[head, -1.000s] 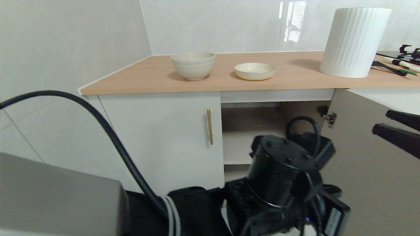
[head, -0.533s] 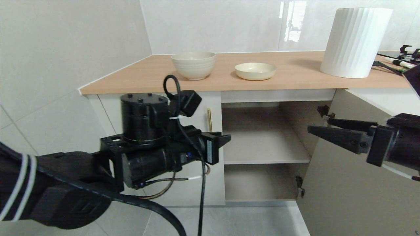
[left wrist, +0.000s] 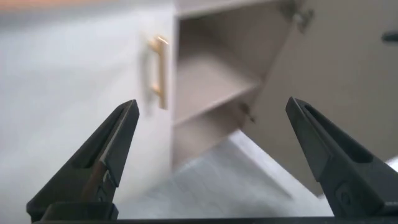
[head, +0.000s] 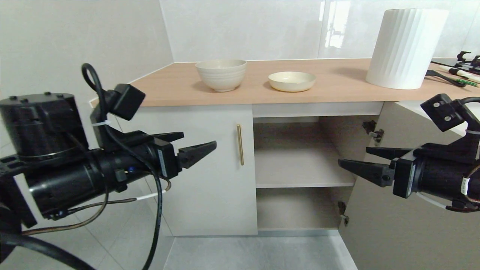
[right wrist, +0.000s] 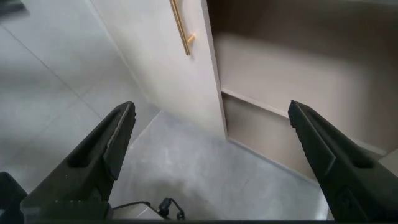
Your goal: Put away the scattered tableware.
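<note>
Cabinet (head: 210, 202): right door (head: 378, 225) swung wide, shelf (head: 300, 168) showing inside. Tabletop (head: 337, 90) above it carries the tableware. Left claw (head: 199, 138) and right claw (head: 353, 155) hang level before the cabinet front, both spread wide, holding nothing. Bowl (head: 221, 75) sits toward the tabletop's left end, dish (head: 291, 81) near its right side, not touching, both upright. Likely step: first pickup. Best to lift a claw above the tabletop edge, pinch one rim, keep it level onto the shelf, mind the door.
</note>
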Available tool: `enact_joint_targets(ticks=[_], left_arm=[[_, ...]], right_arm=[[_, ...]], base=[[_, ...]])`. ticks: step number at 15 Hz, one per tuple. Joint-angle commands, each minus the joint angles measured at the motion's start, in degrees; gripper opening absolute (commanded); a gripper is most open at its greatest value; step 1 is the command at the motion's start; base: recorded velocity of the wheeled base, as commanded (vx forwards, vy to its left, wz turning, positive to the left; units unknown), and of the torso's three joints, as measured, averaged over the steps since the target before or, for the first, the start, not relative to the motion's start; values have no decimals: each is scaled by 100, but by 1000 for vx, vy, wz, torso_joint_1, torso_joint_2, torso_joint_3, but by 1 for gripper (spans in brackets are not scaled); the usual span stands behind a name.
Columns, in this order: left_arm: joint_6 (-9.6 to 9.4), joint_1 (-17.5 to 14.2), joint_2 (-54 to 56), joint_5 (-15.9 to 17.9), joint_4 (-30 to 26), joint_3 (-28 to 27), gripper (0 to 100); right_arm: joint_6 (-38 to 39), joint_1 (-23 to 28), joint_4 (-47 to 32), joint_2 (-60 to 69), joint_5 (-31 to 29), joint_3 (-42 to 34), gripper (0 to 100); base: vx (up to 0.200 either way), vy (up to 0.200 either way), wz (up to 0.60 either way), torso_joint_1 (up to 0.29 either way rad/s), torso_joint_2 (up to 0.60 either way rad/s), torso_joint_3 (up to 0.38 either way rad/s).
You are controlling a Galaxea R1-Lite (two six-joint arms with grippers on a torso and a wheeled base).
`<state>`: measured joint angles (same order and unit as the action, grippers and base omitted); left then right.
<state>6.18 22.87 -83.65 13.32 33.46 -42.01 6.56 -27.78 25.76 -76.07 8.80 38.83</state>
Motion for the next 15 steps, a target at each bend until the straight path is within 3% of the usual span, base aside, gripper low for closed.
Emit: enact_joint_targets(ticks=[1,4,10,15], left_arm=[[-3,-397,754,4,-367,-229,100],[-3,-520,1334,4,-1237,-580,100],[-12,-556,1448,4,-1255,-616,100],[-12,-661,1562,4,-1281,-668,100]], right_arm=[[-23,10,-1,171,8,-33,100],[-32,18,-1,312,-1,-33,100],[-41,10,-1,356,-1,-51,100],[-41,10,-1,356,8,-95,100]], base=[[0,0,0,0,0,0],[0,0,0,0,0,0],[0,0,0,0,0,0],[200,0,0,3,2,1]])
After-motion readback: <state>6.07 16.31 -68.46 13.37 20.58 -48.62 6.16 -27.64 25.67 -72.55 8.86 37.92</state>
